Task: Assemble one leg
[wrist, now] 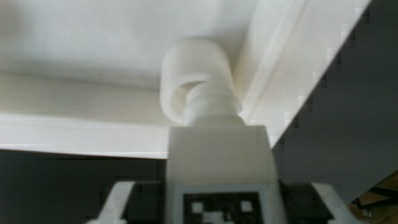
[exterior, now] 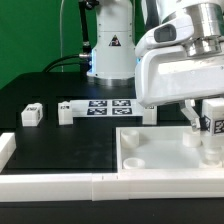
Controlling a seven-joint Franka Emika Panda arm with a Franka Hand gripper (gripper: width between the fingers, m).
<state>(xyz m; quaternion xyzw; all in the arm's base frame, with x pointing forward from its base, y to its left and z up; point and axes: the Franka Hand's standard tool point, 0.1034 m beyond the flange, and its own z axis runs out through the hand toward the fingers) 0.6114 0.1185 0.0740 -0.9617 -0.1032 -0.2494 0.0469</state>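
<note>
Single-arm assembly scene, exterior and wrist views; the end effector point(exterior: 204, 127) is closed on the held leg point(exterior: 213, 120), its fingers point(wrist: 121, 203) pressed against opposite sides of the block with no gap showing; the held leg stands upright near the tabletop's point(exterior: 50, 140) edge on the exterior view's right, above the square tray-like part point(exterior: 150, 132), tag facing the exterior camera; in the wrist view the held leg point(wrist: 222, 150) carries its tag on the near face and its threaded stub point(wrist: 210, 100) points at a rounded boss point(wrist: 196, 62) of the tray-like part; whether stub and boss are engaged cannot be told; a second leg point(exterior: 30, 115) and a third leg point(exterior: 65, 110) lie loose, well apart from the end effector, toward the tabletop's edge on the exterior view's left; the marker board point(exterior: 108, 105) lies flat between them and the arm, toward the far edge; a white rail point(exterior: 60, 183) runs along the near edge.
</note>
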